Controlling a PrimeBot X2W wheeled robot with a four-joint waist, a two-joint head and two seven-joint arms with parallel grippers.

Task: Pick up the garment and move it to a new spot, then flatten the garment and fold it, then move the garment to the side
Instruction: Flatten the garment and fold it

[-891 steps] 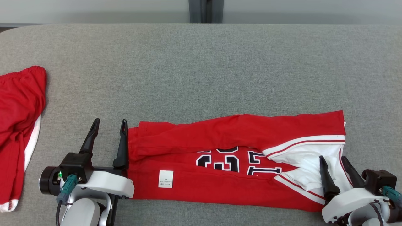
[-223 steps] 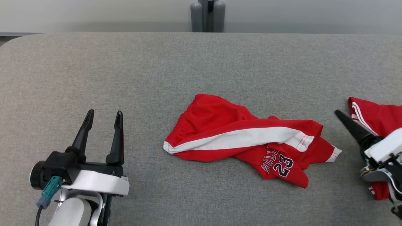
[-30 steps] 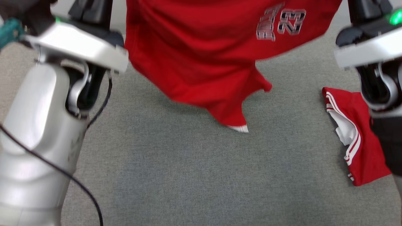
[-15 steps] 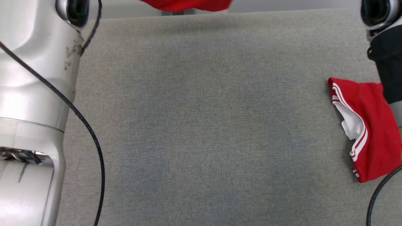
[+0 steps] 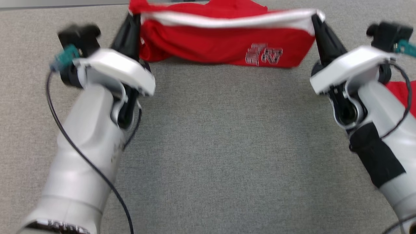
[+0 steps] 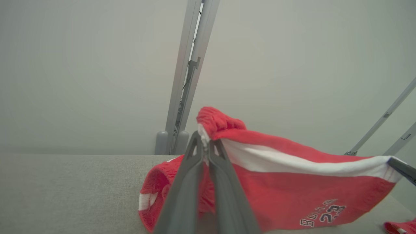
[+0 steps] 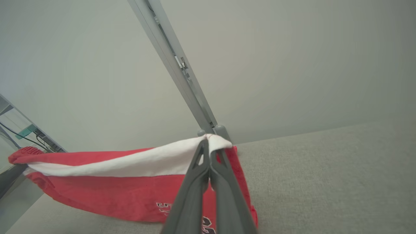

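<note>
The garment (image 5: 224, 48), red shorts with a white side stripe and a printed number, hangs stretched between the two grippers over the far part of the grey table (image 5: 227, 146). Its lower edge is at or just above the surface (motion blur hides which).

It looks light, soft and quite limp. It will likely sag in the middle and swing with any quick move, and thin cloth could slip from a shallow pinch. The corners along the striped edge seem the best places to take it, and the thicker gathered end should give the surest bite.

Both arms reach forward from the lower corners of the head view, fingers pointing away and leaning slightly inward. The left gripper (image 5: 134, 19) is pinched tight on the gathered end, and the right gripper (image 5: 317, 21) on the white stripe's tip. In each wrist view the fingers meet with cloth caught at their tips.
</note>
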